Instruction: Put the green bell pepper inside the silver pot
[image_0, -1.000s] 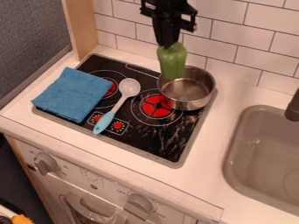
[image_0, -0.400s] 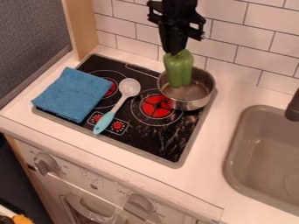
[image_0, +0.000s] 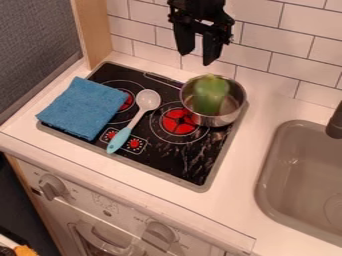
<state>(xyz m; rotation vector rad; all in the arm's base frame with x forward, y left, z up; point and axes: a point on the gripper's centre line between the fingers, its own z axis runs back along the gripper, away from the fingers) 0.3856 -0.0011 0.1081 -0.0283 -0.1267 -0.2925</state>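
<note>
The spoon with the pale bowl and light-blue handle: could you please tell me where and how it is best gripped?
Probably by its light-blue handle, from straight above, closing across its width. The spoon lies flat on the black stovetop, leaving its top accessible, and the long, narrow handle offers two sides to pinch, unlike the broad bowl.

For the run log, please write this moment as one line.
hand: open, above pot | green pepper: inside silver pot | pot: on stove | pepper placed
</note>
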